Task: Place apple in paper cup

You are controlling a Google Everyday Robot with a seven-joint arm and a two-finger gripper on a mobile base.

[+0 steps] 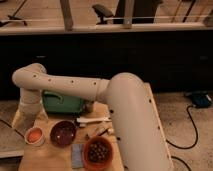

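Observation:
The paper cup is a small whitish round cup at the table's left front. An orange-red round thing, apparently the apple, lies inside it. My cream arm reaches from the right across the table and bends down at the left. The gripper hangs at its end, just above and behind the cup. The arm's pale lower part blends into the table there.
A dark maroon bowl stands right of the cup. A terracotta-orange bowl with dark contents is at the front. A green container sits at the back, with a white utensil and a grey-blue pad nearby on the wooden table.

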